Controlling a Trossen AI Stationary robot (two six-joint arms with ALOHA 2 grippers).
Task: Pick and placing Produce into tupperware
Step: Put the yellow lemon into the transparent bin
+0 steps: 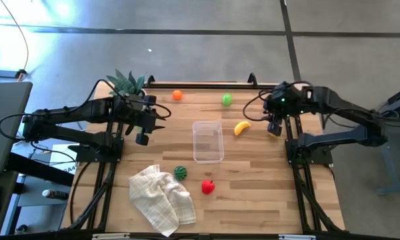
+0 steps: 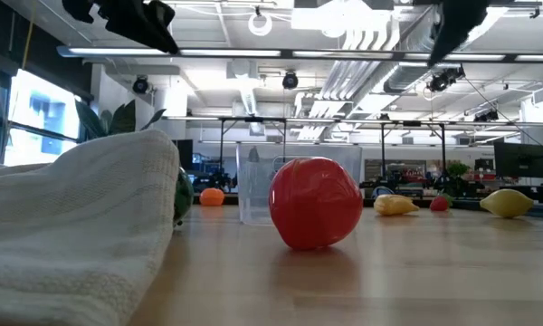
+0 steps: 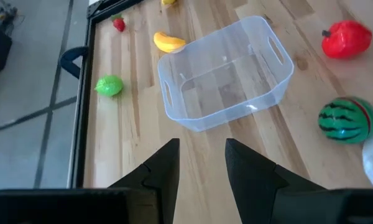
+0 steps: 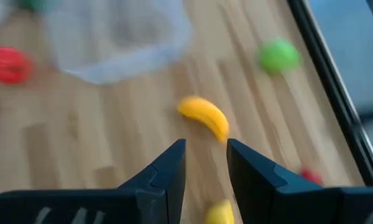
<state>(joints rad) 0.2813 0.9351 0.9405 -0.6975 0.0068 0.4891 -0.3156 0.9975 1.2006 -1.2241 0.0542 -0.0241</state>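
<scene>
A pale wooden worktop of lengthwise planks carries a crumpled white checked cloth near its front left corner. A spiky green plant stands at the back left corner. Grey concrete floor crossed by dark seams lies behind the worktop. In the low view the cloth fills the left foreground, with a large room of ceiling pipes and lamps beyond.

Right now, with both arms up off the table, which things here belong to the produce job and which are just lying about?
For the job:
- tupperware, empty
- banana
- orange ball
- green lime
- striped melon
- red pepper
- small red piece and yellow piece near the table's edge

Lying about:
- white checked cloth
- spiky plant
</scene>
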